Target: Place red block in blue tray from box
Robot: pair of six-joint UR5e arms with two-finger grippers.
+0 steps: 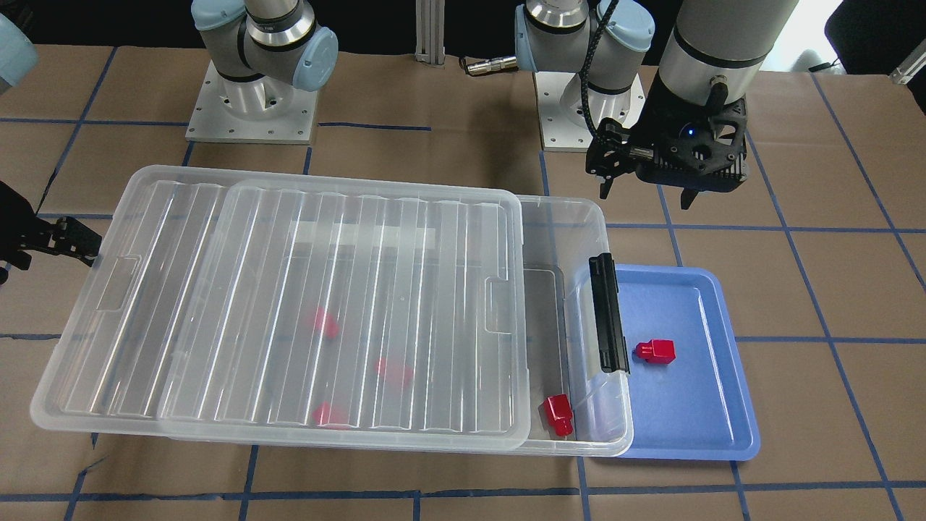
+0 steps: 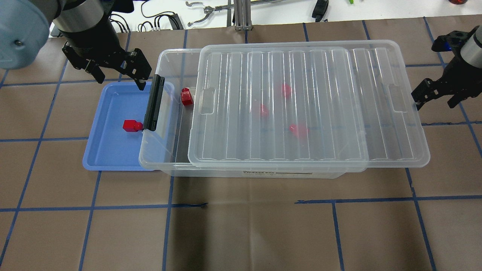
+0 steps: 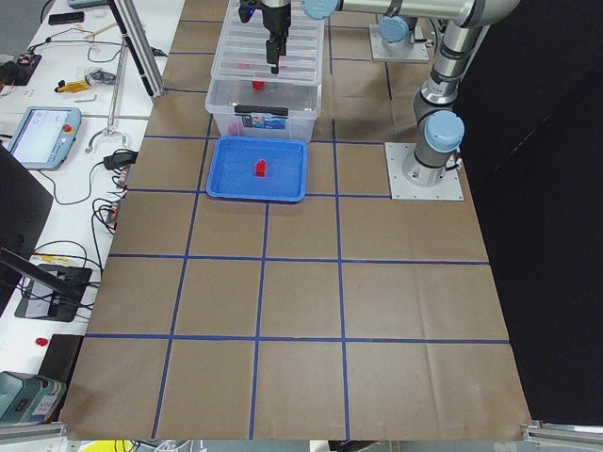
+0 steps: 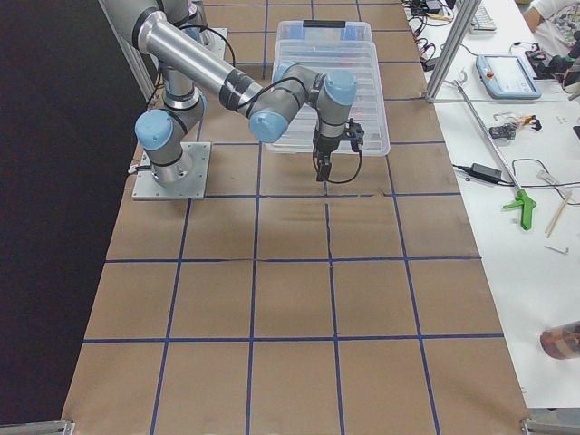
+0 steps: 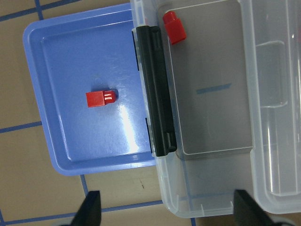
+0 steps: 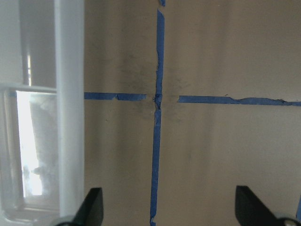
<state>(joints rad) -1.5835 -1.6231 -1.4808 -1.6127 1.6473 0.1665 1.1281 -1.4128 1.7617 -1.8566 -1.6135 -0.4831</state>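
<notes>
One red block (image 1: pixel 655 351) lies in the blue tray (image 1: pixel 687 405), also seen in the overhead view (image 2: pixel 131 125) and the left wrist view (image 5: pixel 99 99). Another red block (image 2: pixel 186 96) lies in the uncovered end of the clear box (image 2: pixel 165 150), near the black latch bar (image 2: pixel 152 101). Three more show blurred under the shifted lid (image 2: pixel 301 75). My left gripper (image 2: pixel 120 81) hangs open and empty above the tray's far edge. My right gripper (image 2: pixel 433 103) is open and empty beside the lid's other end.
The lid (image 1: pixel 340 304) overhangs the box toward my right arm; its edge (image 6: pixel 69 108) shows in the right wrist view. The tray (image 5: pixel 94 141) is tucked against the box's latch end. Brown paper with blue tape lines covers the table.
</notes>
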